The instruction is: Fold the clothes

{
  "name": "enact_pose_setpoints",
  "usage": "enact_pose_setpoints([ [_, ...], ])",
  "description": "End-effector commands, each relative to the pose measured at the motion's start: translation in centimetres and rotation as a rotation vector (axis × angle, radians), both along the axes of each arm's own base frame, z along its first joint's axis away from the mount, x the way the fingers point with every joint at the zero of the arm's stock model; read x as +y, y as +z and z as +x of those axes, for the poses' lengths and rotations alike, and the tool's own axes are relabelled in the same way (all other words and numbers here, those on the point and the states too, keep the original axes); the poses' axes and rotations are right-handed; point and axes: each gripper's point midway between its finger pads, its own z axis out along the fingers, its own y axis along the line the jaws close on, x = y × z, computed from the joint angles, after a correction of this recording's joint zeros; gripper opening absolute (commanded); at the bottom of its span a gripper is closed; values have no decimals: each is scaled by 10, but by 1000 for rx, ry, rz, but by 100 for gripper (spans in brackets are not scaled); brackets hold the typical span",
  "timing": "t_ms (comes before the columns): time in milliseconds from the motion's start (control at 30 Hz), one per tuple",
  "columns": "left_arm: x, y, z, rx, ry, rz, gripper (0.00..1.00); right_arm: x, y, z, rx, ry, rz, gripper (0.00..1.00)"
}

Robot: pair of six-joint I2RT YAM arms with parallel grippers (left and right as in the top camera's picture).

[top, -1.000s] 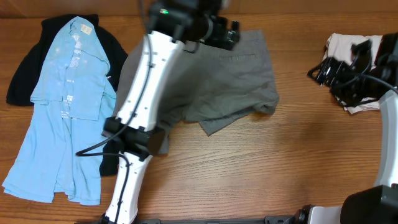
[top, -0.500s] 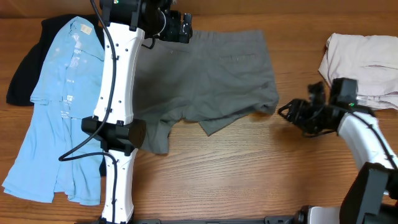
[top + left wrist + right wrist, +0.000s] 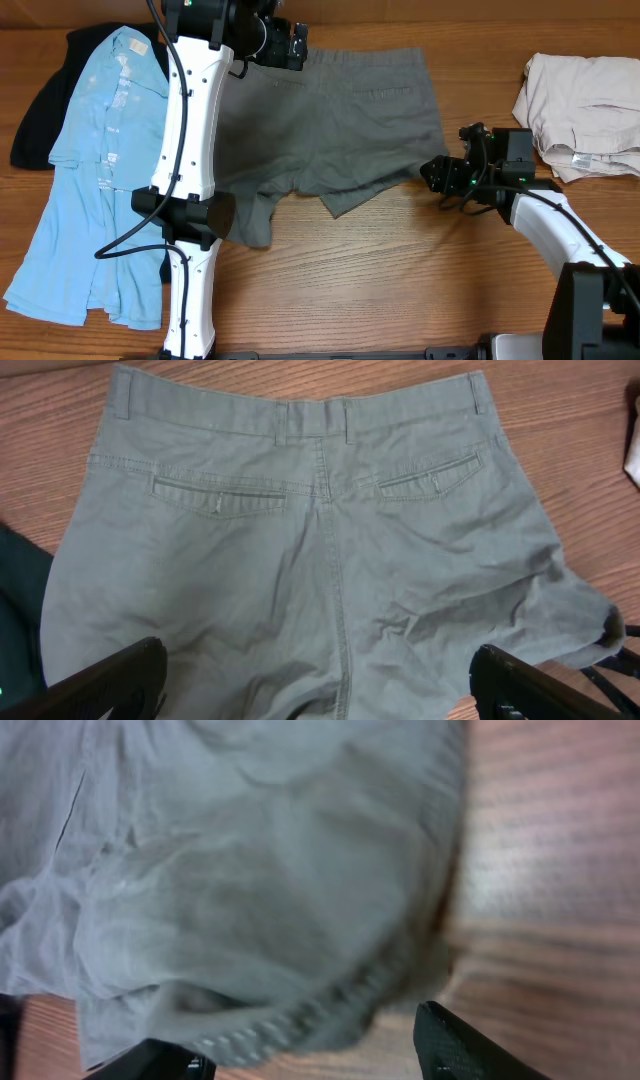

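Shorts [image 3: 350, 130] lie with one hem just before right gripper [image 3: 433, 176], seemingly unclenched; left gripper [image 3: 299, 45] gapes above.

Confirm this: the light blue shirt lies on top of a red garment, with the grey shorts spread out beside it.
Wrong colour: the light blue shirt lies on a black garment, not a red one, as the overhead view shows. The grey shorts are spread out beside it.

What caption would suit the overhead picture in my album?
The left gripper and right gripper at grey shorts on a wooden table, blue shirt and beige garment to either side.
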Motion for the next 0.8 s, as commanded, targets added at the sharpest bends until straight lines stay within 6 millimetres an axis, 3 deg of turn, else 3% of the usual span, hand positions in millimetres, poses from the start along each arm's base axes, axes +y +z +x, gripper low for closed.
enact_pose_setpoints([
  [0, 1, 5, -3, -16, -26, 18, 99, 7, -5, -3, -21, 75, -63, 66],
  [300, 2, 4, -5, -6, -28, 22, 99, 24, -30, -12, 14, 214, -53, 66],
  [633, 4, 2, -7, 1, -36, 38, 99, 26, -45, 1, -18, 226, -51, 71],
  [700, 4, 2, -7, 2, -36, 39, 99, 27, -53, 1, 7, 204, -37, 67],
  [767, 4, 1, -7, 2, -36, 39, 99, 27, -61, -1, 51, 159, -12, 57],
])
